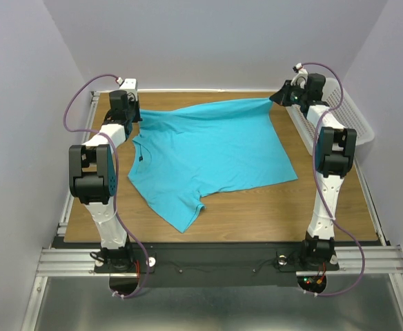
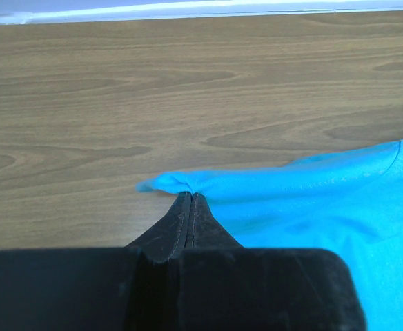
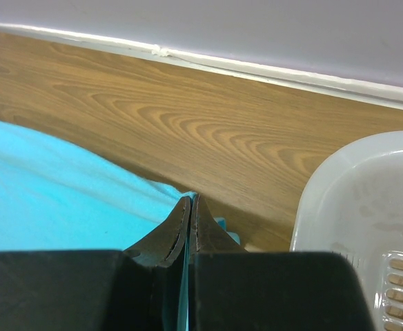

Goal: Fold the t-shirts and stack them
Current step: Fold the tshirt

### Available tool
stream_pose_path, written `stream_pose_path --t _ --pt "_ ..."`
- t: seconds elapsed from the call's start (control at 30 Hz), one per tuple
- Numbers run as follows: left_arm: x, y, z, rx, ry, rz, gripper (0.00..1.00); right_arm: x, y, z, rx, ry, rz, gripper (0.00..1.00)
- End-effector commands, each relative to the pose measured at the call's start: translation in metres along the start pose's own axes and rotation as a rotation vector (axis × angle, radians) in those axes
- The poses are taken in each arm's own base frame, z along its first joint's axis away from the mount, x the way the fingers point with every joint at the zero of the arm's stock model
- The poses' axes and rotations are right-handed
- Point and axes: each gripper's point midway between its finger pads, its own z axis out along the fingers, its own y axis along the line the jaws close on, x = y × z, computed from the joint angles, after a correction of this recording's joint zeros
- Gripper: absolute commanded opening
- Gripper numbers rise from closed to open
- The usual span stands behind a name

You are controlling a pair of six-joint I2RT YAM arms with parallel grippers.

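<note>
Top external: left jaws and right jaws each pinch a far corner of the t-shirt.

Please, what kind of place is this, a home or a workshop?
Probably a robot test cell, not a home: left arm and right arm bolted to a metal rail, plain walls enclosing the wooden table, a turquoise t-shirt stretched between them.

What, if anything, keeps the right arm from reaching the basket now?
Probably yes, it can reach: the basket sits just beside the right gripper, nothing between them. But that gripper is shut on a t-shirt corner, so it would drag the cloth along or have to release first.
</note>
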Motion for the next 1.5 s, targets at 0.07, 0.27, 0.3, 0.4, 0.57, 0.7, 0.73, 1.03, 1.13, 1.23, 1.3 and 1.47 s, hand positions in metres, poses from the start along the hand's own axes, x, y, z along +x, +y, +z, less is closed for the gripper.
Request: stream_pose_path --t 0.07,0.27,0.3,0.4,0.57,0.7,0.73,1.03,1.13,1.23,1.3,1.47 --pt "-0.027 0.007 -0.005 -0.028 -0.069 0.026 0.0 -0.033 0.023 -0.008 -0.042 -0.064 -0.113 0.01" --pt "-0.026 0.005 -0.007 -0.021 -0.069 0.028 0.0 -0.03 0.028 -0.014 -0.052 -0.053 -0.125 0.01" --pt "-0.027 0.005 -0.008 -0.021 -0.071 0.028 0.0 -0.029 0.029 -0.014 -0.056 -0.051 -0.13 0.01" --pt "-0.024 0.005 -0.01 -0.018 -0.068 0.03 0.0 -0.028 0.031 -0.017 -0.056 -0.047 -0.136 0.01" --pt "-0.019 0.005 -0.015 -0.02 -0.062 0.03 0.0 -0.028 0.03 -0.021 -0.035 -0.047 -0.157 0.01" --pt "-0.02 0.003 -0.019 -0.012 -0.071 0.03 0.0 -0.029 0.028 -0.023 -0.01 -0.05 -0.164 0.01" --pt "-0.019 0.002 -0.02 -0.007 -0.068 0.03 0.0 -0.031 0.027 -0.023 -0.006 -0.053 -0.165 0.01" --pt "-0.018 -0.014 -0.027 0.023 -0.073 0.04 0.0 -0.027 0.024 -0.02 -0.004 -0.049 -0.163 0.01" --pt "-0.017 -0.014 -0.03 0.022 -0.073 0.041 0.0 -0.024 0.022 -0.023 0.011 -0.042 -0.165 0.01" --pt "-0.013 -0.014 -0.031 0.022 -0.067 0.041 0.0 -0.02 0.021 -0.025 0.02 -0.033 -0.199 0.01" --pt "-0.01 -0.014 -0.032 0.023 -0.062 0.041 0.0 -0.021 0.022 -0.026 0.023 -0.035 -0.206 0.01" --pt "-0.001 -0.013 -0.037 0.015 -0.044 0.039 0.0 -0.018 0.021 -0.029 0.032 -0.027 -0.211 0.02"
